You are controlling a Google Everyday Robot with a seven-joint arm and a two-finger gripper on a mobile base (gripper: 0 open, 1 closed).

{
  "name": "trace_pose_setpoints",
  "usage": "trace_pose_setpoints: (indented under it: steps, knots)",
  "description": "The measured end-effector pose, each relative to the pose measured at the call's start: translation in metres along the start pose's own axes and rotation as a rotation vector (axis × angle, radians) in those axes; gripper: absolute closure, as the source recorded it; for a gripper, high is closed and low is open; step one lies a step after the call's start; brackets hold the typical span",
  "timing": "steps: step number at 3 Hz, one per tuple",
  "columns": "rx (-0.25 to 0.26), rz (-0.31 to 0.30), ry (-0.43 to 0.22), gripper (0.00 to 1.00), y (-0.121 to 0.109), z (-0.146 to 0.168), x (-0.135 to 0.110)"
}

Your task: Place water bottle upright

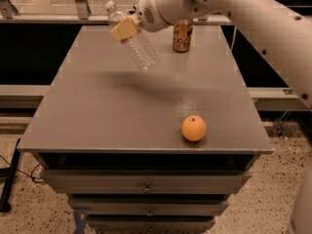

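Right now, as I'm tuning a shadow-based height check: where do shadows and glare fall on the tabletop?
Camera view: the hand, over the table's far left, grips the tilted water bottle; a soft, blurred shadow lies on the table below it, detached from the bottle; a pale speckled sheen shows just beyond the orange; the can stands dim at the back.
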State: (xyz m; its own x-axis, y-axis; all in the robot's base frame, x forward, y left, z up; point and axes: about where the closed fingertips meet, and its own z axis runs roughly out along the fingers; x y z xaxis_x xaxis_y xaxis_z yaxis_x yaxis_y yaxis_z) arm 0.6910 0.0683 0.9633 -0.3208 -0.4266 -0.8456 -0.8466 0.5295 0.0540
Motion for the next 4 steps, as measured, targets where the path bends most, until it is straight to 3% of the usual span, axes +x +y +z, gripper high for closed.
trace_pose_setpoints:
  steps: [1,2,4]
  knots:
    - [-0.047,0.002,-0.186,1.0,-0.008,-0.029,0.003]
    - [-0.059,-0.039,-0.319,1.0,-0.027,-0.068,0.011]
    - [-0.091,-0.172,-0.493,1.0,-0.037,-0.111,0.044]
